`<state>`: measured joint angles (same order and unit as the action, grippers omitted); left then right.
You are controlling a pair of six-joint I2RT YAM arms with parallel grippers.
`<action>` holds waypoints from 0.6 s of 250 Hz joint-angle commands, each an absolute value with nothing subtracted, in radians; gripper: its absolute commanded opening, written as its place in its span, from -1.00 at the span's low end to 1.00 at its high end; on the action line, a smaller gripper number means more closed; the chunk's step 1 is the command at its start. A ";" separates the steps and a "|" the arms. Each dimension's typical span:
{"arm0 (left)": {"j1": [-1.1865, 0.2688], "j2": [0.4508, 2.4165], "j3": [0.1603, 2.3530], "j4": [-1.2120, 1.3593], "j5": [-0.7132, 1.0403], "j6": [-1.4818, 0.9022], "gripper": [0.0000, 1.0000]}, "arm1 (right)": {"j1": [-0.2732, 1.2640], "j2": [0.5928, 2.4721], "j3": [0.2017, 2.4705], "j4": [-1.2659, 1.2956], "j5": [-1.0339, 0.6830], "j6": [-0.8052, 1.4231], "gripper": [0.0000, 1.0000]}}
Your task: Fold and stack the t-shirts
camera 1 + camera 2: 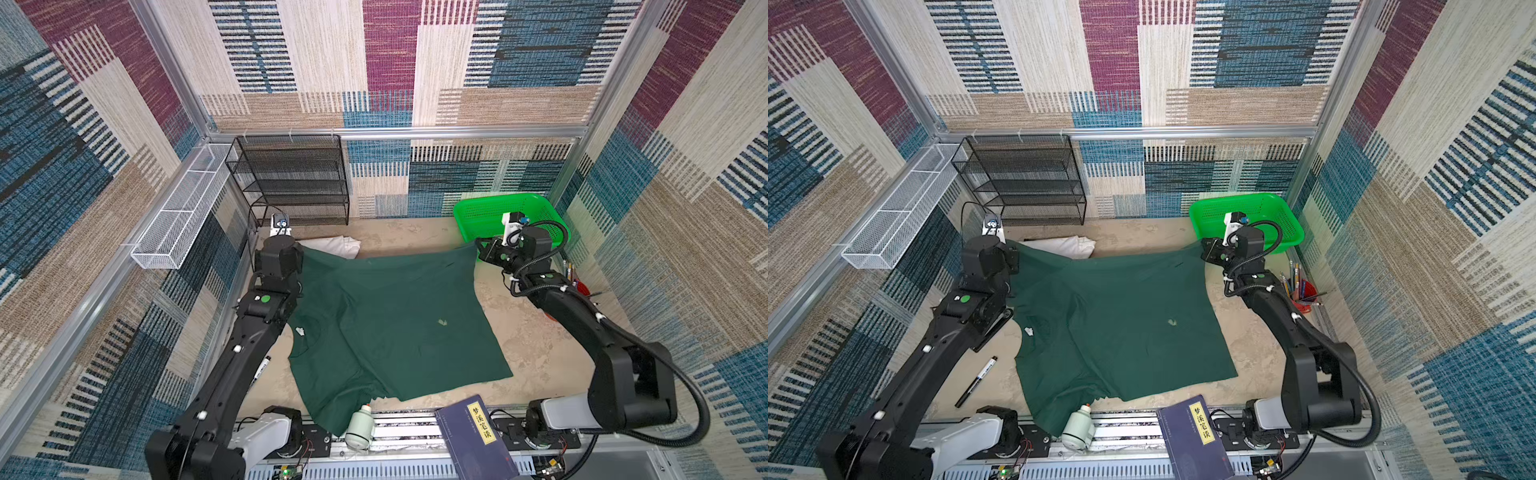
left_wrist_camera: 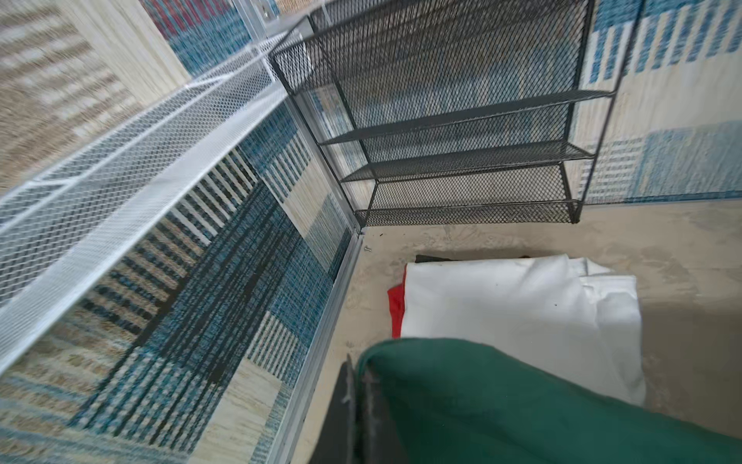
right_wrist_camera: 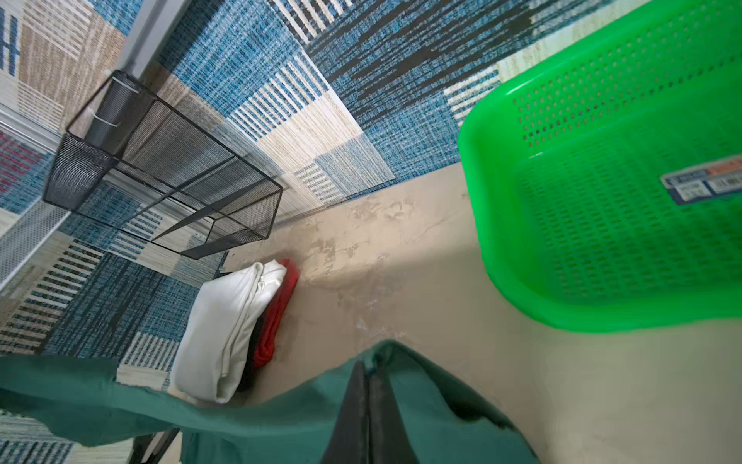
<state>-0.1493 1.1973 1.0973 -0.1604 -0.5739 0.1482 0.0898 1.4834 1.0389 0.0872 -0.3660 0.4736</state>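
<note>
Green, dark, short-sleeved cloth t-shirt (image 1: 395, 316) lies spread open on the beige surface (image 1: 532, 353), not yet folded. At the far left, a folded white t-shirt (image 2: 522, 317) rests on a folded red t-shirt (image 2: 395, 309): stack begun, one garment left. Left jaws and right jaws each pinch a far corner of the green cloth, lifting that edge.

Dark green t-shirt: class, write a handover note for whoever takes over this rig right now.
Left tool: shut on the dark green t-shirt, far left corner.
Right tool: shut on its far right corner, beside the green basket.
Far edge lifted; rest spread on the table.
Done: white t-shirt folded on the red t-shirt, back left.
Left: fold the green one, stack it there.
</note>
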 commanded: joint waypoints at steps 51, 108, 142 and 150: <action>-0.018 1.591 1.401 -0.147 -0.379 -0.056 -0.95 | 0.091 1.865 1.419 0.139 -0.367 0.451 -0.81; -0.015 1.573 1.470 -0.436 -0.329 -0.190 0.22 | 0.166 1.855 1.552 -0.108 -0.300 0.329 0.60; -0.049 1.413 1.384 -0.641 -0.232 -0.289 0.36 | 0.227 1.747 1.501 -0.347 -0.283 0.365 0.59; -0.063 1.381 1.356 -0.681 -0.182 -0.310 0.34 | 0.241 1.718 1.456 -0.387 -0.295 0.383 0.58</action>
